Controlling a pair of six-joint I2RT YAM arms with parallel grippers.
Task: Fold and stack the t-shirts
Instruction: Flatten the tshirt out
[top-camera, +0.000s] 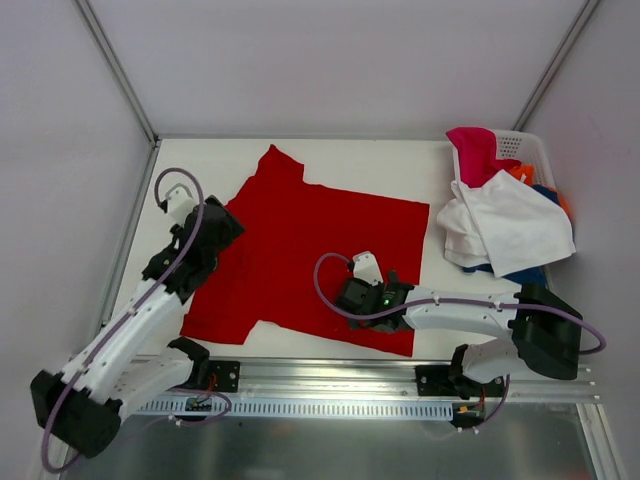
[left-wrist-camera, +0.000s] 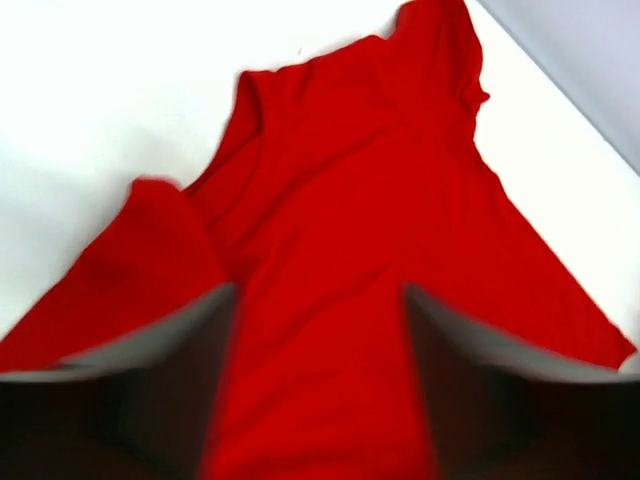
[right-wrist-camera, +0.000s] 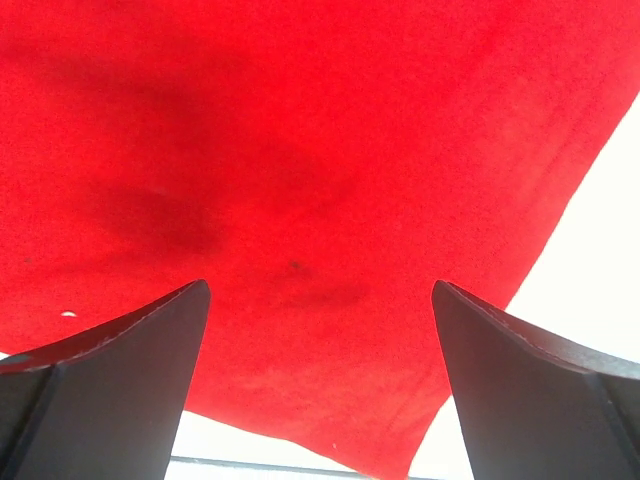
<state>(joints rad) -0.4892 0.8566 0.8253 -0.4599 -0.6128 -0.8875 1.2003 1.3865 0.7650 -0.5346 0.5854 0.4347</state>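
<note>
I see the bright red t-shirt (top-camera: 320, 250), soft matte cloth with short sleeves, lying flat mid-table. Left gripper (top-camera: 224, 222) is over its left edge, fingers spread, pinching nothing. Right gripper (top-camera: 352, 296) is above the near hem, fingers wide apart, empty. A crumpled white tee (top-camera: 510, 225) drapes over the white perforated plastic basket (top-camera: 535, 150), far right.

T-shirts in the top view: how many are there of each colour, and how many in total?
Red t-shirt: 1
Pink t-shirt: 1
White t-shirt: 1
Orange t-shirt: 1
Blue t-shirt: 1
Total: 5 visible; more may be hidden underneath.
</note>
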